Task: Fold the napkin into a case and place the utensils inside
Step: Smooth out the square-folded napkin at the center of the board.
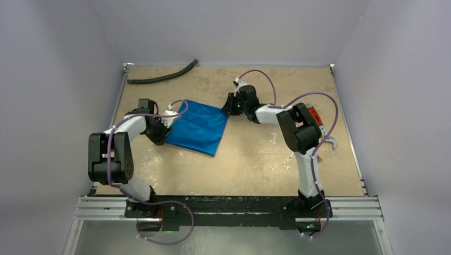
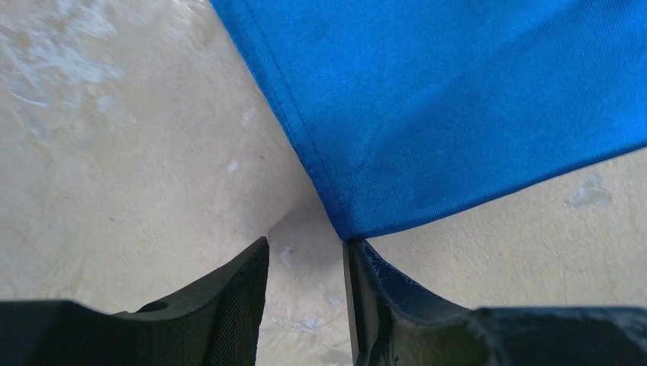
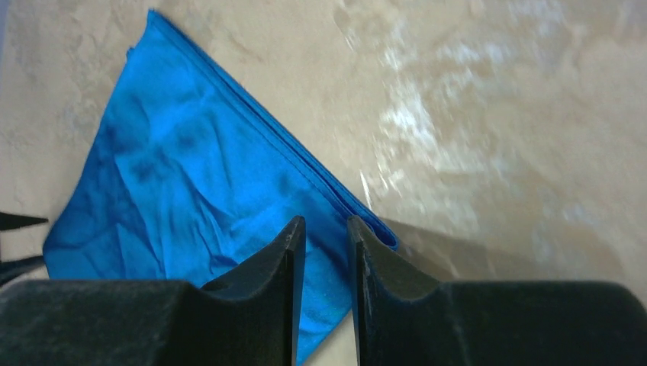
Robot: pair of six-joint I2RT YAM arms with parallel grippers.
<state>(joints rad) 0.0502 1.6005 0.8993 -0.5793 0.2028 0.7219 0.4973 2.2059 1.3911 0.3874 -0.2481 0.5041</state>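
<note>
Folding is being carried out: the napkin (image 1: 198,127) is lying doubled on the table (image 1: 255,164). The left gripper (image 2: 307,242) and right gripper (image 3: 326,223) are being held narrowly parted, empty, at opposite corners. Pinching a corner cleanly is likely being called for next.

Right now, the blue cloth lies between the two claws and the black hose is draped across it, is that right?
Not quite. The blue cloth does lie between the left gripper and the right gripper, but the black hose is not across it: it lies well apart, by the far edge of the table. The top external view shows this.
</note>
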